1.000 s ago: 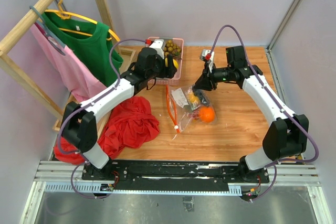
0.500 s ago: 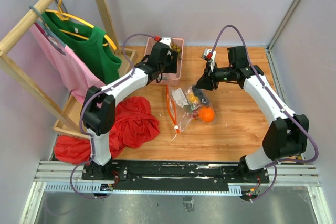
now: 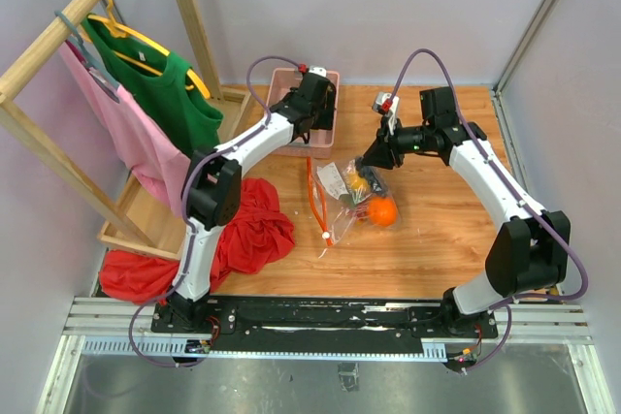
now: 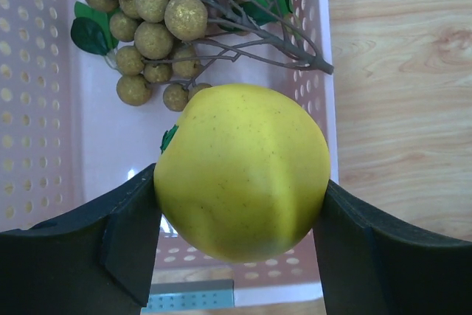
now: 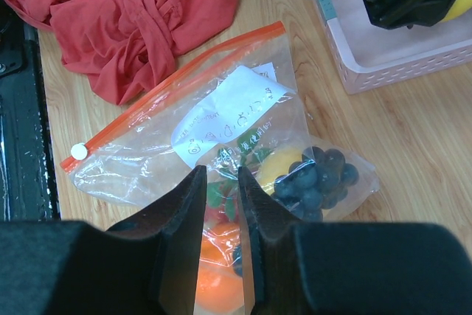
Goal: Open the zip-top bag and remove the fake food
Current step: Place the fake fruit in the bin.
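Observation:
My left gripper (image 4: 240,219) is shut on a yellow fake fruit (image 4: 243,167) and holds it over the pink basket (image 4: 37,108), next to its right wall. A tan-brown bunch (image 4: 147,12) lies in that basket. From above, the left gripper (image 3: 313,102) covers the basket (image 3: 284,77). The zip-top bag (image 3: 335,191) lies mid-table with its orange zip strip (image 5: 169,82) towards the left. Inside show an orange fruit (image 3: 383,211), a lemon (image 5: 276,167) and a dark purple bunch (image 5: 317,178). My right gripper (image 5: 219,175) hovers above the bag's closed end, jaws close together with nothing between them.
A red cloth (image 3: 243,225) lies crumpled left of the bag. A wooden rack (image 3: 179,7) with a green shirt (image 3: 170,94) and a pink shirt (image 3: 126,133) stands at the far left. Bare wooden table (image 3: 437,230) lies to the right of the bag.
My left arm has lowered the yellow fruit over the basket. The right arm and the bag have stayed still.

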Controlling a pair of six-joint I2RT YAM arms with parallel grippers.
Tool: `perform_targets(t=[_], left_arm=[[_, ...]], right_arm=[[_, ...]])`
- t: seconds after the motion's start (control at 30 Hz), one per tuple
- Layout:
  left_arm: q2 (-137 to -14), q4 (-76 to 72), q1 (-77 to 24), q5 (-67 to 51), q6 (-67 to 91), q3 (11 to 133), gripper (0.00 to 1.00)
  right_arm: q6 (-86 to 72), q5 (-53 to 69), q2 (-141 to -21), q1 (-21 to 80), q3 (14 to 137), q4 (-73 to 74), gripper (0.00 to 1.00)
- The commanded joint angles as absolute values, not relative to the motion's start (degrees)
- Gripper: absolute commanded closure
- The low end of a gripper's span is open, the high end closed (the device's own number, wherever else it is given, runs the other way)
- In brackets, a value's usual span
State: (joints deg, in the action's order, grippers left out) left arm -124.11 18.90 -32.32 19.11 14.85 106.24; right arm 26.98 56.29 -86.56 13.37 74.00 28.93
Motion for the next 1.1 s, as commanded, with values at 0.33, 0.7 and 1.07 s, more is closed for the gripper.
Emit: perform_targets(t=[0.33, 0.7, 1.07], left_arm=[[-124.4, 20.0, -32.0, 17.7, 16.9, 111.0, 0.01], [-109.9, 4.8, -31.9, 4.5, 12.7, 94.0, 0.01], [-101.4, 1.7, -31.9, -5.0, 18.6, 87.6, 0.02]], right_arm=[[26.7, 56.7, -84.2, 11.4, 72.5, 28.6, 0.75], [30.3, 58.6, -82.5, 10.9, 72.4, 30.8, 0.74], [40.7, 63.3, -78.3, 10.8, 69.8, 32.9, 0.70]])
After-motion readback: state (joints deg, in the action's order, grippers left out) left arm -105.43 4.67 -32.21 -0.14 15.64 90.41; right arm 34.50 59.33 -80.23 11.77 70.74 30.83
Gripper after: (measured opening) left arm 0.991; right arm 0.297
